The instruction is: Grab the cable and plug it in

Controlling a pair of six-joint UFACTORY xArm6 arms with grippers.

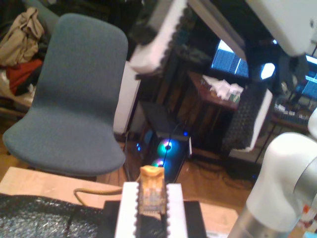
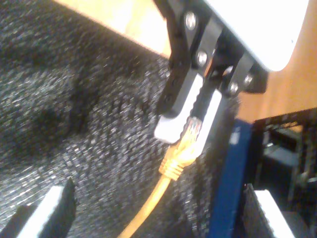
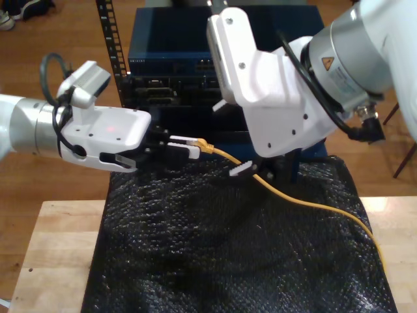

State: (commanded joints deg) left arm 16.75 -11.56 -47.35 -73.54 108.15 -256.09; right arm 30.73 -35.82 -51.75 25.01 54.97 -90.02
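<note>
The yellow-orange cable (image 3: pixel 306 203) runs across the black mat (image 3: pixel 228 261) from the exterior view's right up to its plug (image 3: pixel 203 145). My first gripper (image 3: pixel 189 149), coming in from the exterior view's left, is shut on the plug (image 1: pixel 151 191), whose clear tip sticks out between the white fingers (image 1: pixel 128 208). The second wrist view shows that grip on the plug (image 2: pixel 190 134) from above. My second gripper (image 3: pixel 260 171) hangs open over the cable (image 2: pixel 148 208) just behind the plug. Its fingers (image 2: pixel 49 213) stand wide apart on either side of it.
Blue and black rack equipment (image 3: pixel 195 45) stands right behind the mat, close to the plug. The wooden table (image 3: pixel 58 248) carries the mat. Beyond it are a grey chair (image 1: pixel 74 99) and a lit computer case (image 1: pixel 166 148) on the floor.
</note>
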